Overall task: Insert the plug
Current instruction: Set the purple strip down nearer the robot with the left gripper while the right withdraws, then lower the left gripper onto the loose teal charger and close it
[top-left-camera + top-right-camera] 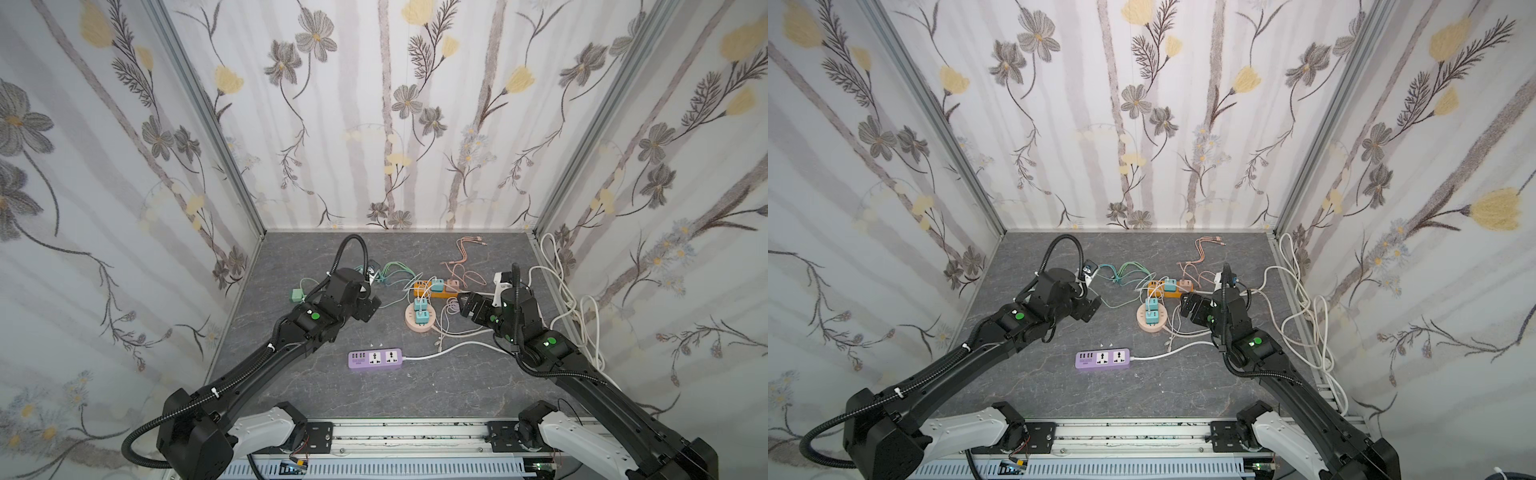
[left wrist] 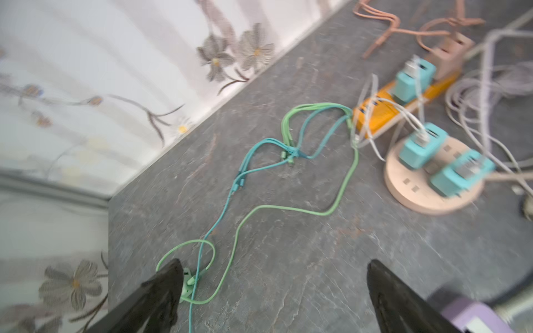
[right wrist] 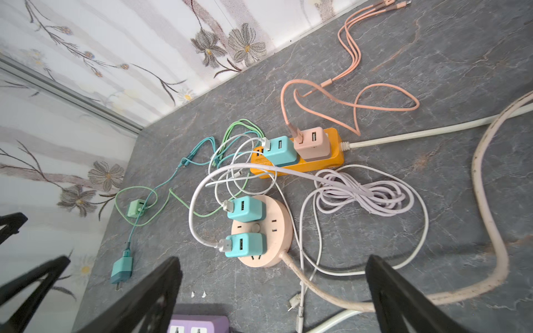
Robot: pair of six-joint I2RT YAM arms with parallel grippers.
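left claw (image 2: 272,268) and right claw (image 3: 272,261) gape wide and empty as the teal plug (image 3: 121,267) lies loose on the tabletop (image 1: 415,395), purple power strip (image 1: 375,359) vacant, insertion seemingly not yet done

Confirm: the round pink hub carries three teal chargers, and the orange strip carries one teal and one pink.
Wrong count: the round pink hub carries two teal chargers, not three, as the right wrist view shows. The orange strip does carry one teal charger and one pink charger.
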